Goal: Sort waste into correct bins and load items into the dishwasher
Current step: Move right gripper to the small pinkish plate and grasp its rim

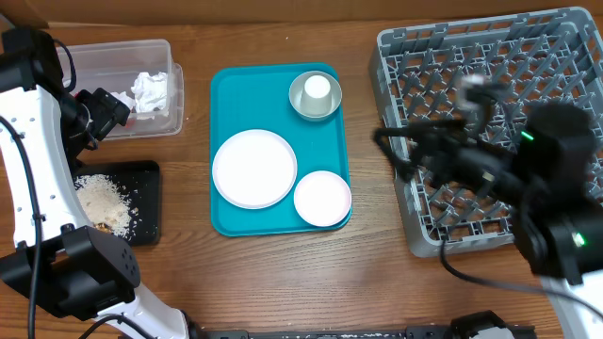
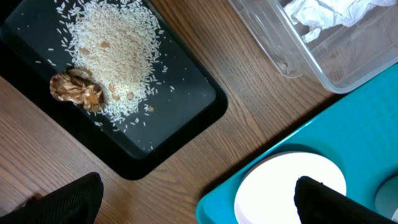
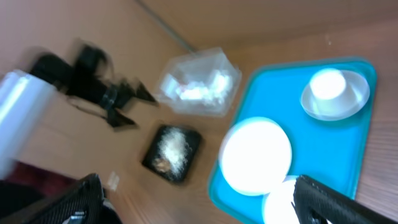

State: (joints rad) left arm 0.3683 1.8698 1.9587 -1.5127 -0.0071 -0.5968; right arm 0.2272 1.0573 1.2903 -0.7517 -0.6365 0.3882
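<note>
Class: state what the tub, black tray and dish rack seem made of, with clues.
Tub: clear plastic, seemingly; see-through walls. Black tray: smooth plastic, probably; faint sheen. Dish rack: matt grey moulded plastic, judging by its grid.

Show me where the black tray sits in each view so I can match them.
Overhead: black tray at the left edge, below the clear tub, partly under the left arm.
Left wrist: tray upper left, rice and a brown piece in it.
Right wrist: tray lower left of centre, blurred.
Shared landmark: teal tray, beside it in all three.
</note>
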